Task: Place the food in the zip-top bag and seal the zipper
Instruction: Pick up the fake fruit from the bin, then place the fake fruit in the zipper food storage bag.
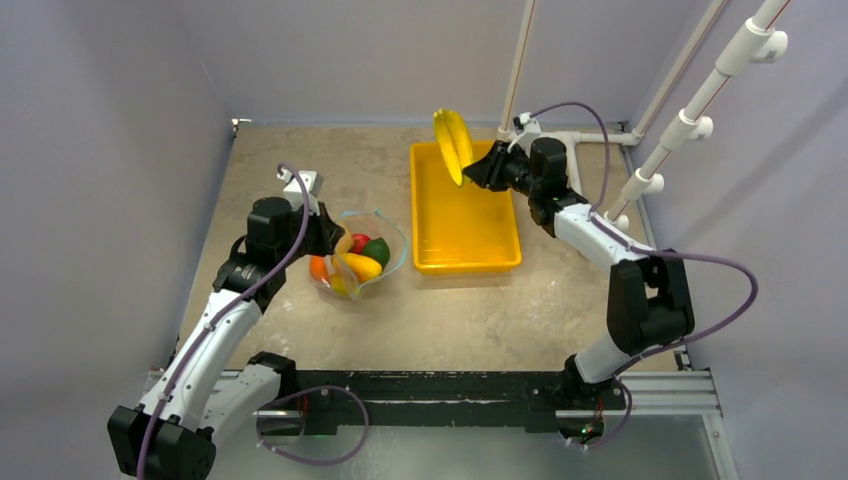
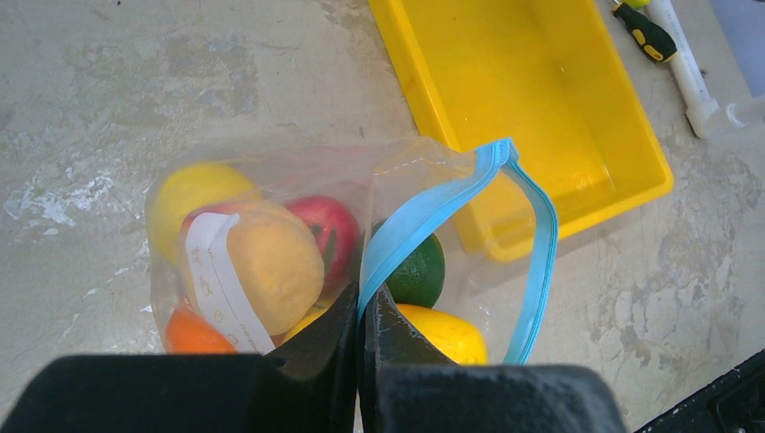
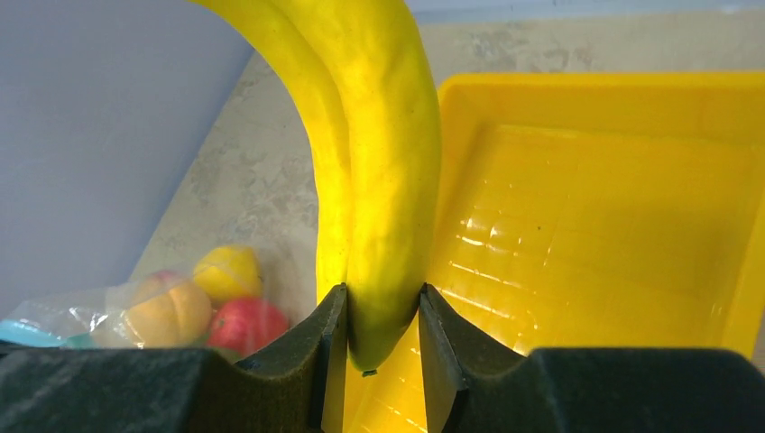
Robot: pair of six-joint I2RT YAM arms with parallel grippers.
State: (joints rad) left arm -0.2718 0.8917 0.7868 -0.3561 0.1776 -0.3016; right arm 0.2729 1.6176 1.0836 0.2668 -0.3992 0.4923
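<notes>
Left gripper [image 2: 361,307] pinches tight on the teal-blue zipper [image 2: 424,221] of the clear, floppy zip-top bag [image 2: 298,171]. The bag lies on the mottled table [image 1: 450,310] holding a peach [image 2: 271,262], red apple [image 2: 329,230], avocado [image 2: 419,271], lemon [image 2: 185,194] and orange [image 2: 194,334]. Beside it sits a glossy yellow tray [image 1: 470,225]. Above the tray's far end, the right gripper [image 3: 374,311] clamps smooth yellow bananas [image 3: 379,162].

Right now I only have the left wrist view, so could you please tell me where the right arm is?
Observer: The right gripper is raised over the far end of the yellow tray.
Operator: Thank you; is it carrying anything?
Observer: Yes, it is shut on the bananas, gripping them near one end.
Operator: Are they above the bag yet?
Observer: No, the zip-top bag sits beside the tray, well clear of them.
</notes>
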